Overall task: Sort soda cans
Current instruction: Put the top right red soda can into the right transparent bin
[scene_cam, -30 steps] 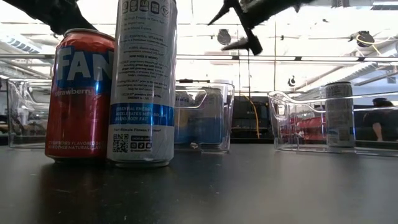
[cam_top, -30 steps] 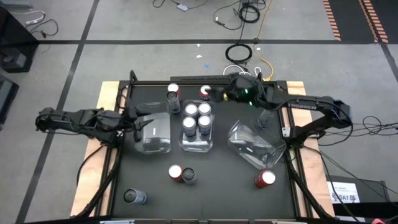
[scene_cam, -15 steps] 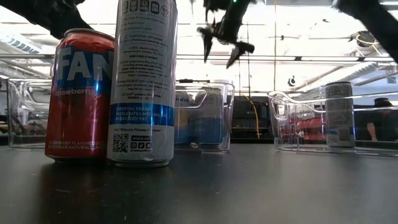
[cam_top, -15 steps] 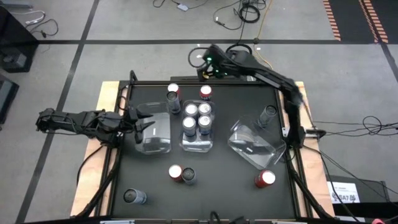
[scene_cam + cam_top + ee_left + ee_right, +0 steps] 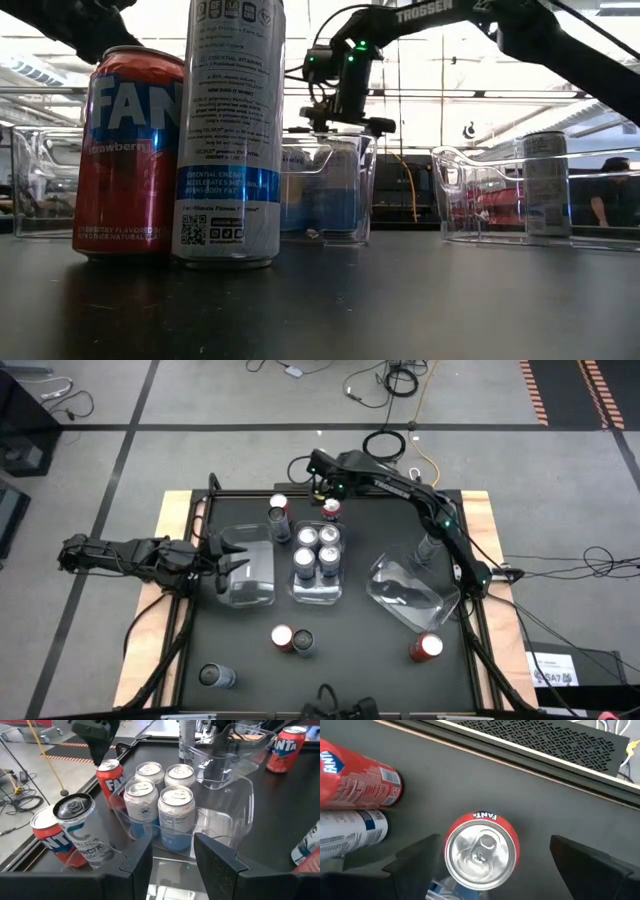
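Since half a second ago the right arm has swung in over the far edge of the table, and the right gripper (image 5: 322, 488) now hangs straight above a red can (image 5: 330, 509), with that can's silver top framed between its fingers (image 5: 412, 855) in the wrist view. Its jaws are spread wide and hold nothing.

Left gripper (image 5: 228, 556) hasn't budged; it sits at the left clear bin (image 5: 250, 574), jaws partly open with nothing between them, not clamped on any can.

Cans are all over:
- four blue-silver cans (image 5: 317, 548) packed upright in the middle bin (image 5: 318, 592)
- another red can (image 5: 278, 505) beside a grey one (image 5: 279, 525) near the far edge, just left of the targeted can
- a red and grey pair (image 5: 291, 640) toward the near edge
- a lone grey can (image 5: 215, 676) at the near left corner
- a red one (image 5: 426, 648) near the right edge, by the angled right bin (image 5: 405, 592)
- a grey can (image 5: 431, 543) just beyond that bin
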Controlling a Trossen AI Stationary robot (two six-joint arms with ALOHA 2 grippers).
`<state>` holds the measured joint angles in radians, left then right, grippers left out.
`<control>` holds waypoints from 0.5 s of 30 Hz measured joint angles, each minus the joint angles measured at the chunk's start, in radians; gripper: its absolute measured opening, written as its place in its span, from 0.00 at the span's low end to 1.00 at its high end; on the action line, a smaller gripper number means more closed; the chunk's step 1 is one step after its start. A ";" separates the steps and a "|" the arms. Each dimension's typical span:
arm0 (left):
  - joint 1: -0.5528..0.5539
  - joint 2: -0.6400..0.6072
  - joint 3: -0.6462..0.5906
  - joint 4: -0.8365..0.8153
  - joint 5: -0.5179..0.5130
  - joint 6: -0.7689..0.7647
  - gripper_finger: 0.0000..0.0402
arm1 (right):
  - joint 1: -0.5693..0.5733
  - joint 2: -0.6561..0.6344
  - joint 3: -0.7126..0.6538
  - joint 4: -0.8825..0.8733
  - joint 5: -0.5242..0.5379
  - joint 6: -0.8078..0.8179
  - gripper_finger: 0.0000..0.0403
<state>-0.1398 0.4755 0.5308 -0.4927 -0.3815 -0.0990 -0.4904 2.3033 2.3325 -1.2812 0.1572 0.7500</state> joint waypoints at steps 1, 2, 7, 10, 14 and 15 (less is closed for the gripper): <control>0.000 0.000 0.000 -0.002 0.008 0.000 0.39 | 0.000 0.005 0.000 -0.002 -0.002 0.006 0.91; 0.000 0.000 0.000 -0.007 0.013 -0.002 0.39 | -0.001 0.012 0.000 -0.006 -0.003 0.011 0.91; 0.001 0.000 0.000 -0.041 0.027 -0.027 0.39 | -0.001 0.036 -0.001 0.018 -0.036 0.002 0.91; 0.000 0.000 0.000 -0.045 0.041 -0.027 0.39 | -0.001 0.052 0.000 0.022 -0.046 0.012 0.91; 0.000 0.000 0.000 -0.048 0.049 -0.026 0.39 | -0.003 0.080 -0.001 0.022 -0.054 0.012 0.91; 0.000 0.000 0.000 -0.049 0.051 -0.026 0.39 | -0.003 0.088 -0.001 0.022 -0.052 0.010 0.91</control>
<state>-0.1398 0.4755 0.5308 -0.5417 -0.3302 -0.1249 -0.4938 2.3910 2.3314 -1.2591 0.1047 0.7596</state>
